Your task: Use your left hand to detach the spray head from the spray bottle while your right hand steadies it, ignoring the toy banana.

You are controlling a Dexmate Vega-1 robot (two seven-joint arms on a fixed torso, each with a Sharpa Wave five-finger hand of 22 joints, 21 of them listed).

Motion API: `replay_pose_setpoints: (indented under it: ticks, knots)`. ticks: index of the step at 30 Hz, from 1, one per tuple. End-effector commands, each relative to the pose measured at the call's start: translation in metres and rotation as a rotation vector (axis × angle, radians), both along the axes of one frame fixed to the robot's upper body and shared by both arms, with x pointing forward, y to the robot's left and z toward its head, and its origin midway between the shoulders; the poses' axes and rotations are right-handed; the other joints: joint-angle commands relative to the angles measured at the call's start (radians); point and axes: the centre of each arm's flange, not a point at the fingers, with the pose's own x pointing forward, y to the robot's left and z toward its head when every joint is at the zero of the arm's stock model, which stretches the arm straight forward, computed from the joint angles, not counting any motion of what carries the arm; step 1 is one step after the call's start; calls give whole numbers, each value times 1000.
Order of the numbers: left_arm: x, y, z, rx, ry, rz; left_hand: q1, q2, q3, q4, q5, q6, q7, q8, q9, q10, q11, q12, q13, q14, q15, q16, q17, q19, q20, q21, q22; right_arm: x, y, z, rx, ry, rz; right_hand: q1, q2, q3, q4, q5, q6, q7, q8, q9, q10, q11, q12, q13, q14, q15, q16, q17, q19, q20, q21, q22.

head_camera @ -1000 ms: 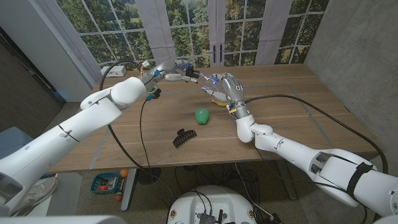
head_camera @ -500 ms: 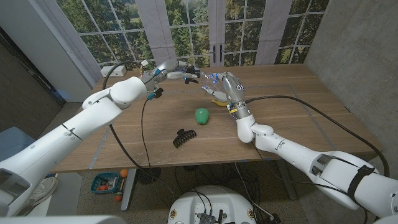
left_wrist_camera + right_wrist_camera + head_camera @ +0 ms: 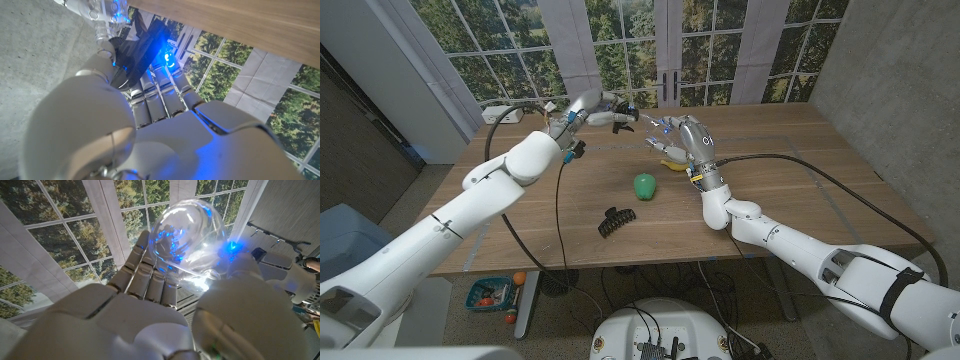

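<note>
Left hand: the left hand [image 3: 588,108] is raised above the far side of the counter [image 3: 790,170], its fingers [image 3: 159,92] curled around the black spray head [image 3: 142,42].
Spray head: in the head view the spray head [image 3: 620,117] sticks out past the left fingertips toward the right hand, its long axis running roughly sideways across the counter (it is still on the bottle's neck, with a small gap between the two hands).
Right hand: the right hand [image 3: 682,139] is held up just beside the left one, palm turned toward it; its fingers [image 3: 150,277] and thumb wrap the clear spray bottle [image 3: 192,237].
Spray bottle: the spray bottle [image 3: 663,130] sits inside the right fingers, lifted off the counter; the right wrist view shows its rounded transparent body bulging out beyond the fingertips. Its neck points toward the left hand.
Toy banana: a yellow toy banana [image 3: 672,162] lies on the counter directly under the right hand, partly hidden by it.
Green object: a small rounded green object [image 3: 644,185] rests on the counter nearer the robot than both sets of fingers, below the gap between them.
Hair clip: a black claw hair clip [image 3: 614,220] lies nearer still, just beside the green object and apart from it.
</note>
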Motion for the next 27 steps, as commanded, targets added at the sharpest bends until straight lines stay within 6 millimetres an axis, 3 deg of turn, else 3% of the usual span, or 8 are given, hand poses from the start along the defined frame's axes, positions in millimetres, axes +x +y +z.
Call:
replay_pose_setpoints:
  ticks: [1, 7, 15, 27]
  knots:
    - [-16, 5, 2, -84, -140, 47, 111, 92, 23, 24, -7, 74, -63, 63, 49, 149, -137, 52, 51, 13, -159, 7, 6, 11, -27, -5, 4, 3, -4, -3, 11, 13, -11, 203, 209, 3, 2, 7, 222, -212, -2, 1, 166, -155, -5, 0, 12, -118, -6, 5, -4, -154, 9, 3]
    - [-23, 7, 2, -93, -165, 47, 123, 91, 21, 27, -8, 48, -52, 58, 59, 135, -135, 46, 60, 16, -159, 6, 7, 10, -26, -7, 5, 3, -5, -4, 17, 19, -13, 204, 210, 3, 2, 7, 227, -211, 2, 7, 167, -154, -2, 8, 14, -119, -8, 8, -4, -154, 14, 2]
    - [-33, 9, -1, -116, -215, 70, 127, 90, 18, 29, -8, 56, -61, 62, 61, 139, -137, 47, 66, 19, -159, 7, 8, 12, -30, -7, 5, 5, -8, -5, 40, 43, -5, 204, 210, 2, 3, 6, 228, -208, 0, 4, 170, -155, -6, 3, 16, -118, -12, 11, -6, -154, 19, 1]
    - [-46, 13, -6, -165, -329, 142, 144, 102, 16, 33, -9, 2, -31, 51, 87, 89, -133, 28, 87, 6, -159, -2, 11, 7, -25, -6, 8, 10, -18, -6, 127, 123, 26, 210, 208, 2, -1, 6, 234, -206, 9, 17, 171, -155, -7, 12, 18, -118, -18, 19, -7, -153, 29, 1]
